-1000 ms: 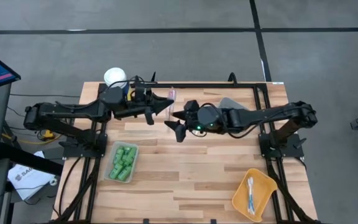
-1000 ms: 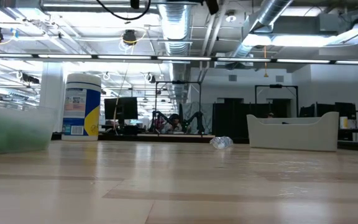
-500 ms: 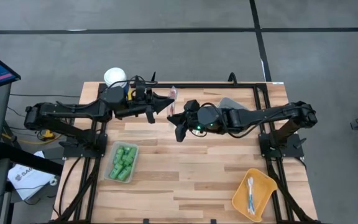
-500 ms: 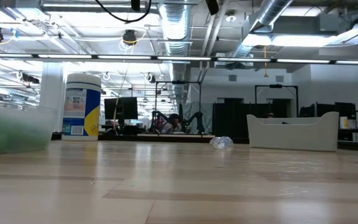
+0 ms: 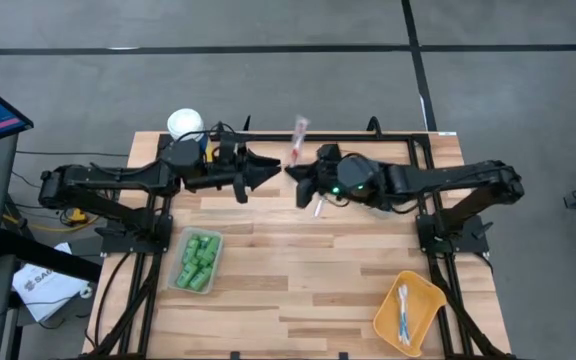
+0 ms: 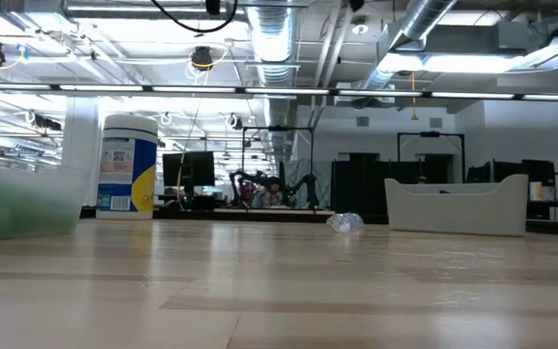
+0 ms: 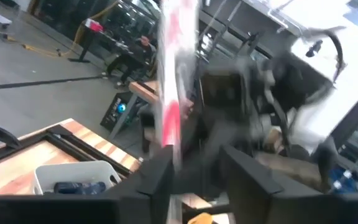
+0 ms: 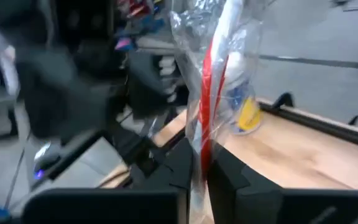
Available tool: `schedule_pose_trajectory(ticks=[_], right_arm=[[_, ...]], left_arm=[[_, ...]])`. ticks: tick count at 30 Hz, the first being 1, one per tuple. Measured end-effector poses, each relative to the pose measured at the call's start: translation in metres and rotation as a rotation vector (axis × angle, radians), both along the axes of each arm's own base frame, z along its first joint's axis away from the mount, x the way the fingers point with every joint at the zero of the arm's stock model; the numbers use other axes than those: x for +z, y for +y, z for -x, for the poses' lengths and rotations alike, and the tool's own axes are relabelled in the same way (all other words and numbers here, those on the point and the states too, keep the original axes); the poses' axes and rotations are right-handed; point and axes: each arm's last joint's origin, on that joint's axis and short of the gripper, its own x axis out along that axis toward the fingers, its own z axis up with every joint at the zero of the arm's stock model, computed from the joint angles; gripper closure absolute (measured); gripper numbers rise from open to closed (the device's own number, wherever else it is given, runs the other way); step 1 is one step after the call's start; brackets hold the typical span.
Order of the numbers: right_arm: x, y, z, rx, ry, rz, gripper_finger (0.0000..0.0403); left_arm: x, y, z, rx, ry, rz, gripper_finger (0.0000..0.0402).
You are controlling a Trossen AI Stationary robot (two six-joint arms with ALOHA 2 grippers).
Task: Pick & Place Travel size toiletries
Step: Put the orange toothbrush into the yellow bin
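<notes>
A toothbrush (image 5: pixel 298 128) in a clear wrapper, white with red, is up in the air over the table's far middle. My right gripper (image 5: pixel 305 177) is shut on it. My left gripper (image 5: pixel 276 164) stands just left of it, open, with the toothbrush (image 7: pixel 174 74) a little beyond its fingers. Green bottles lie in a clear bin (image 5: pixel 197 261) at the near left. More toothbrushes lie in a yellow tray (image 5: pixel 408 310) at the near right. Navy tubes show in a white bin (image 7: pixel 73 177). My right gripper pinches the wrapped toothbrush near its lower end between its two fingers, plastic and brush together. The fingers come level from the table's right side and lie across the brush. The brush is lifted clear of the table, most of it sticking out beyond the fingertips.
A white-lidded canister (image 5: pixel 186 123) with a blue and yellow label (image 6: pixel 127 165) stands at the far left corner. The white bin (image 6: pixel 458 204) sits at the far right under my right arm. Bare wood lies between the green bin and the yellow tray.
My right gripper has shut on the toothbrush that my left gripper held. My left gripper has then opened and let go. My right gripper has drawn back toward the table's right and far edges with the brush, which has tipped and moved away from the left fingers.
</notes>
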Motion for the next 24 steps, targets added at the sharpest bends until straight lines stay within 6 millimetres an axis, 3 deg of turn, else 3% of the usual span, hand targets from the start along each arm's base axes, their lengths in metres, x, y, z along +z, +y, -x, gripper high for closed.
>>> schedule_pose_trajectory(ticks=[6, 10, 16, 24], right_arm=[[0.011, 0.0, 0.041, -0.139, 0.07, -0.091, 0.0388], [0.003, 0.015, 0.077, -0.255, 0.189, -0.204, 0.0381], [-0.023, 0.058, 0.122, -0.385, 0.354, -0.368, 0.0388], [-0.067, 0.14, 0.156, -0.542, 0.538, -0.565, 0.038]], left_arm=[[-0.003, -0.001, 0.0, -0.015, 0.036, -0.046, 0.0193], [-0.008, 0.0, -0.001, -0.003, 0.094, -0.074, 0.016], [-0.018, 0.001, -0.008, 0.025, 0.16, -0.102, 0.0148], [-0.047, 0.004, -0.033, 0.024, 0.269, -0.107, 0.0147]])
